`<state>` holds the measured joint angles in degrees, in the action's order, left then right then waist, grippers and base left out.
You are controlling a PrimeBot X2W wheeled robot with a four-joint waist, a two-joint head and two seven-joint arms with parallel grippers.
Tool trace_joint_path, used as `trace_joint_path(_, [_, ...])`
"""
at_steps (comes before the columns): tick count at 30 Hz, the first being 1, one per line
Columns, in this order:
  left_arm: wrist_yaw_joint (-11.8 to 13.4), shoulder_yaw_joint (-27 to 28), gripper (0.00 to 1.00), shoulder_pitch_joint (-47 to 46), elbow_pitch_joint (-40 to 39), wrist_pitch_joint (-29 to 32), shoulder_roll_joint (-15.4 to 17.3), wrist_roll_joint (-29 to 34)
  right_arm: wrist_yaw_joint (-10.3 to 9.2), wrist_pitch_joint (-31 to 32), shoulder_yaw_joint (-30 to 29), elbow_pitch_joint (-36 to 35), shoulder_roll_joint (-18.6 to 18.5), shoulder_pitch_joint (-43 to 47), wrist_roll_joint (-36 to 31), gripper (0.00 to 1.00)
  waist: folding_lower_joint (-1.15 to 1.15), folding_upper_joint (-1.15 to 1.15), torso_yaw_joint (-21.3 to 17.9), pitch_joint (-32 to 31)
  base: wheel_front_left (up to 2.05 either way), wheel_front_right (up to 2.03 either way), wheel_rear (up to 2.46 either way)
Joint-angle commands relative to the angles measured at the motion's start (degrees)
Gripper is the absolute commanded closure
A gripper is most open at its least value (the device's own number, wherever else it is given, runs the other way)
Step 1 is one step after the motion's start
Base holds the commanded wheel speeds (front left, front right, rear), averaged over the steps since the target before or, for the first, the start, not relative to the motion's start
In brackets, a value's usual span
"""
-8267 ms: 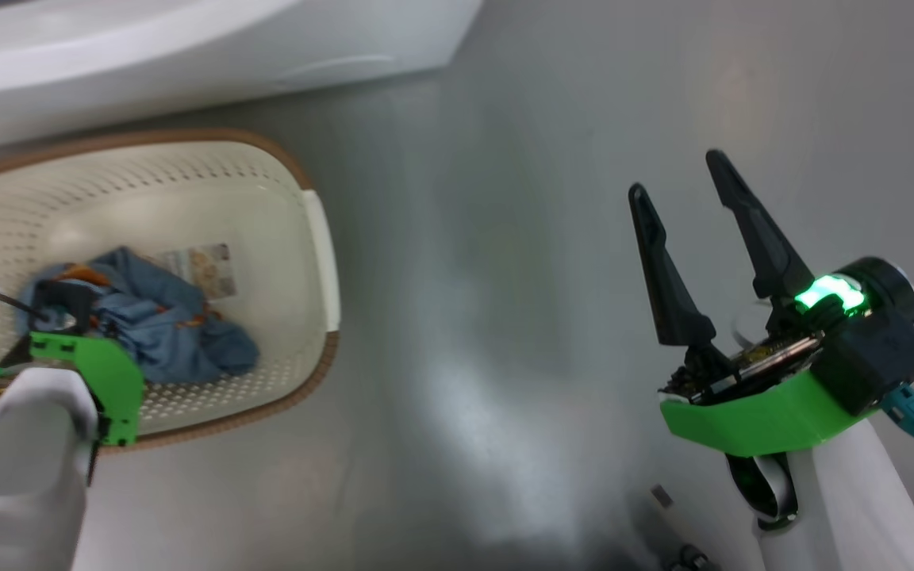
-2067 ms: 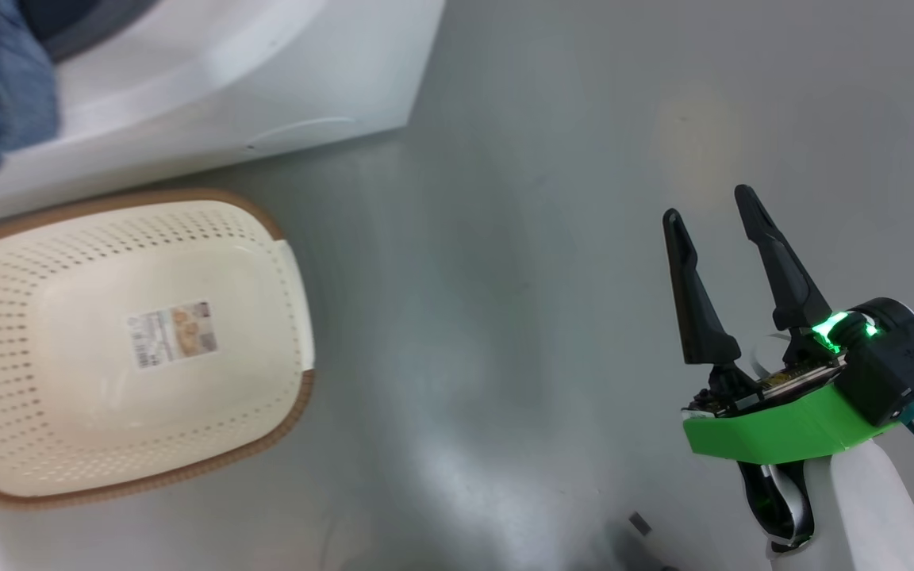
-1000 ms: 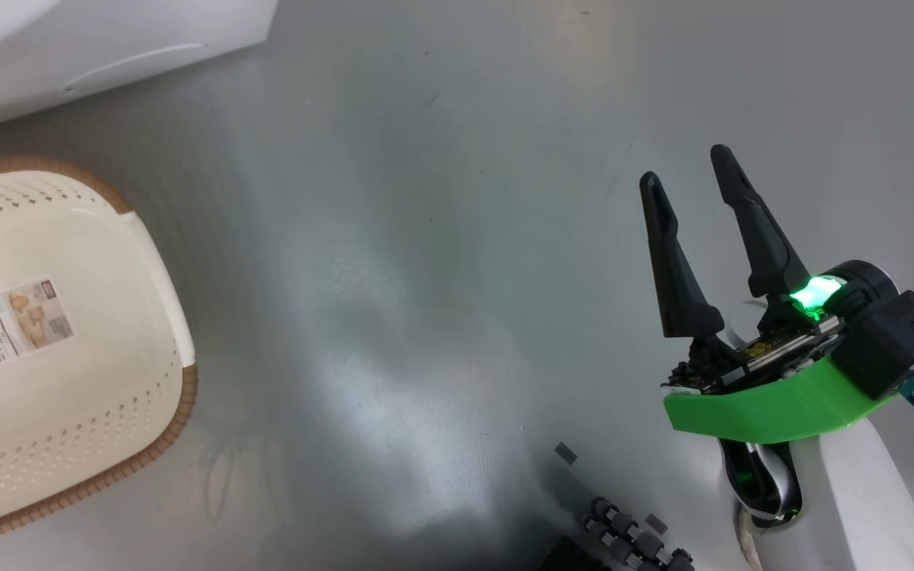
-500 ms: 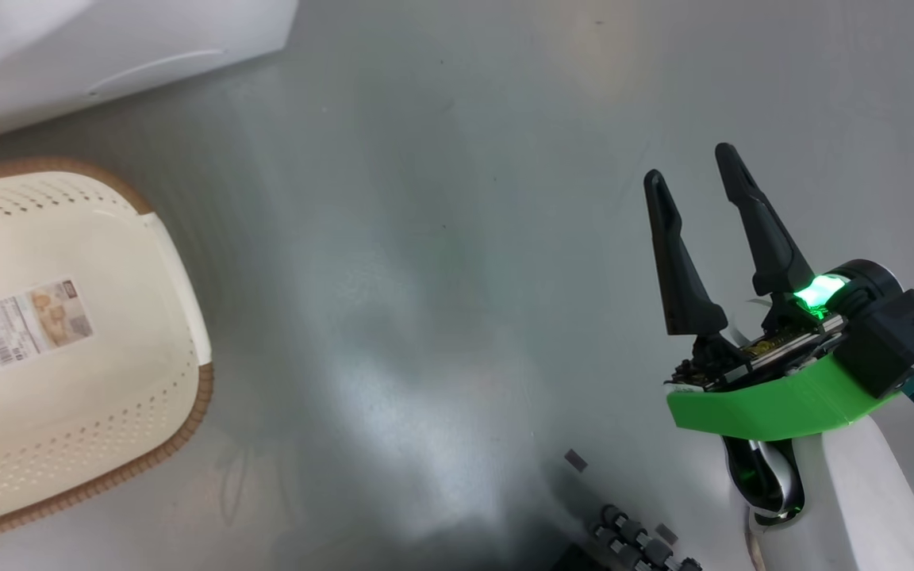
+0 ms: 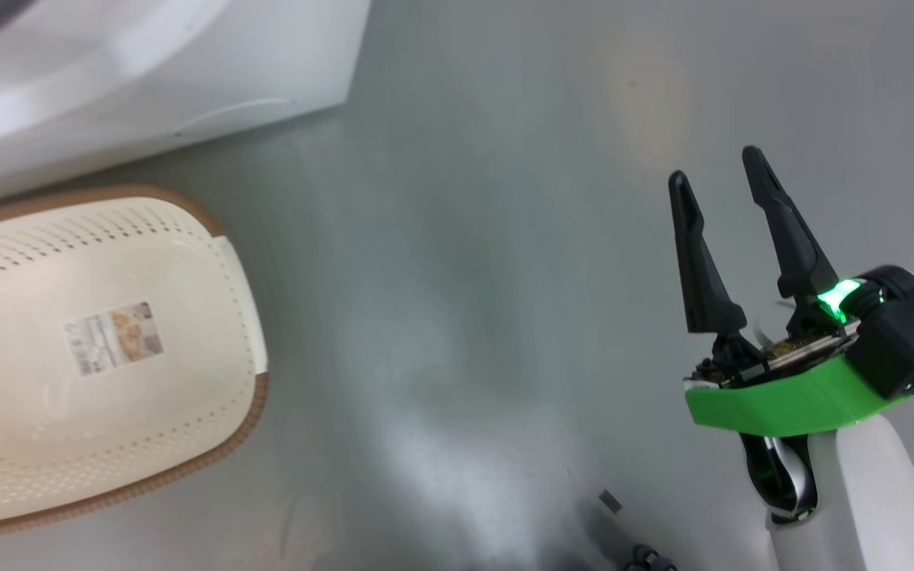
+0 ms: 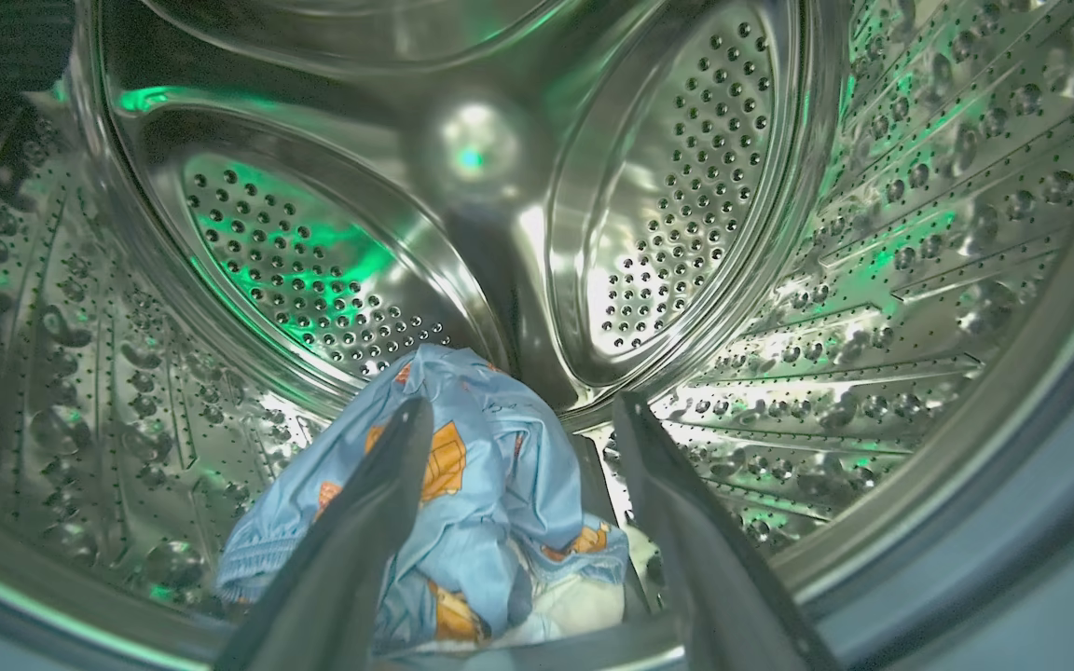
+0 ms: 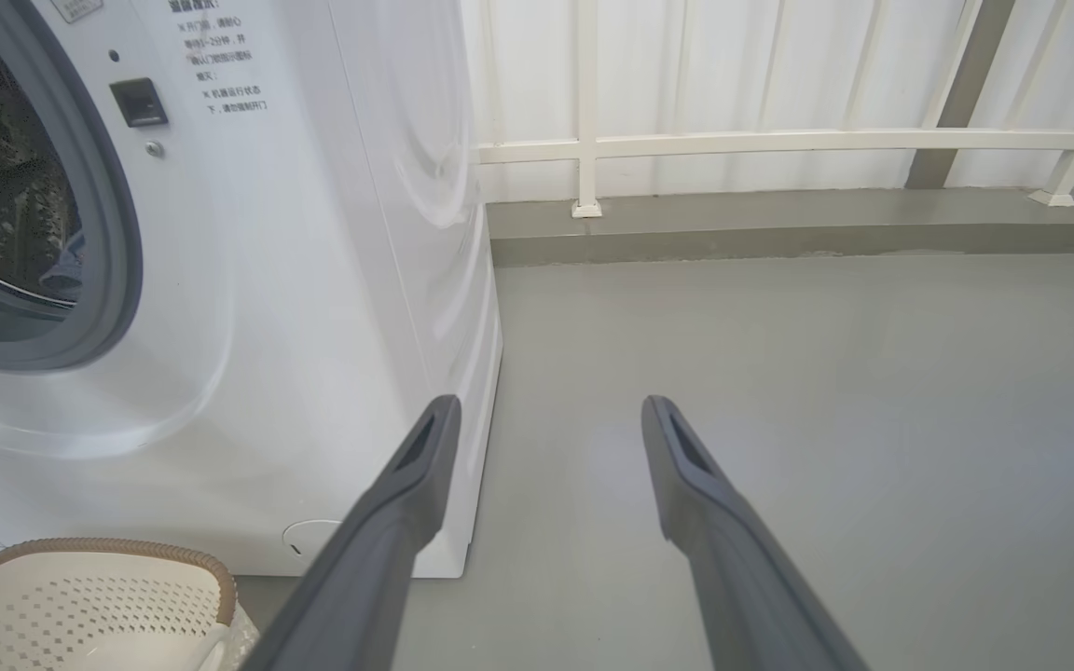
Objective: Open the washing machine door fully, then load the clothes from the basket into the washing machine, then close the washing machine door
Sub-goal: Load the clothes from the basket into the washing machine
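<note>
Right now: load step, at its tail end by my read (basket [image 5: 68, 238] holds no clothes).
Head view, basket: sits on the grey floor [image 5: 465, 277] just beside the washing machine [image 5: 147, 71] front. Only the label sticker [image 5: 113, 337] is on its bottom.
Head view, right gripper [image 5: 714, 165]: hovers over bare floor, well apart from the basket. Fingers are spread wide with nothing between them.
Left wrist view, left gripper [image 6: 523, 403]: reaches inside the steel drum [image 6: 686, 186]. Fingers are fully apart and grip nothing.
Left wrist view, clothes [image 6: 490, 485]: light blue heap with orange prints and a cream patch, lying on the drum bottom near the front lip, beyond the fingers. Whether the left finger touches it: cannot tell. Whether both bundles are in that heap: cannot tell.
Right wrist view, machine: round opening with grey gasket [image 7: 117, 233] at left, basket corner at bottom left. The right gripper's fingers point at open floor beside the cabinet.
Washing machine door: where it hangs, cannot tell. It must be open, since an arm is in the drum.
Next move: draw the left arm straight back out past the gasket without dragging fabric along. Then find the door rim and swing it shut until it latches.
Risk: the heap lies close to the lip, so cloth could get pinched in the seal.
</note>
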<state>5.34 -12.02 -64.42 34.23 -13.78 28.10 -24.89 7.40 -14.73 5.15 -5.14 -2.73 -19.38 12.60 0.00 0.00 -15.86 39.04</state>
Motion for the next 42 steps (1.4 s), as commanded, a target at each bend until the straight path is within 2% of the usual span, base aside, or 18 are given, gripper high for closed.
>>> trace_joint_path(1, [1.3,1.5,0.0,4.5,-4.8,-0.6,2.5,-0.3,0.09,-0.3,0.6,-1.0,-0.1,2.7,-1.0,0.0,0.0,0.0,2.5,-3.1,0.0,0.0,0.0])
trace_joint_path(11, [9.5,3.7,0.0,30.2,-28.7,-1.0,1.5,0.4,0.09,-0.3,0.1,0.3,-0.1,6.2,-3.6,0.0,0.0,0.0,5.8,-10.0,0.0,0.0,0.0])
trace_joint_path(17, [12.3,3.7,0.0,40.7,-35.4,-0.5,1.2,0.5,0.09,-0.3,-0.2,1.2,-0.1,8.2,-5.0,0.0,0.0,0.0,7.3,-14.2,0.0,0.0,0.0])
trace_joint_path(23, [14.9,2.2,0.0,51.0,-40.8,-0.5,-0.9,0.7,0.09,-0.3,-1.3,2.2,-0.1,11.0,-6.6,0.0,0.0,0.0,9.2,-19.4,0.0,0.0,0.0])
trace_joint_path(33, [15.2,1.4,0.0,61.6,-43.8,-1.2,-5.8,1.2,0.09,-0.3,-3.2,3.8,-0.1,16.3,-8.6,0.0,0.0,0.0,13.3,-27.1,0.0,0.0,0.0])
trace_joint_path(37, [14.2,2.0,0.0,64.7,-44.1,-1.2,-7.5,2.5,0.09,0.2,-3.3,3.6,-0.1,17.8,-8.8,0.0,0.0,0.0,14.3,-29.7,0.0,0.0,0.0])
trace_joint_path(42, [11.4,1.5,0.0,67.8,-42.9,-1.2,-9.1,3.1,0.09,1.2,-3.6,3.0,-0.1,19.8,-9.4,0.0,0.0,0.0,15.0,-32.6,0.0,0.0,0.0])
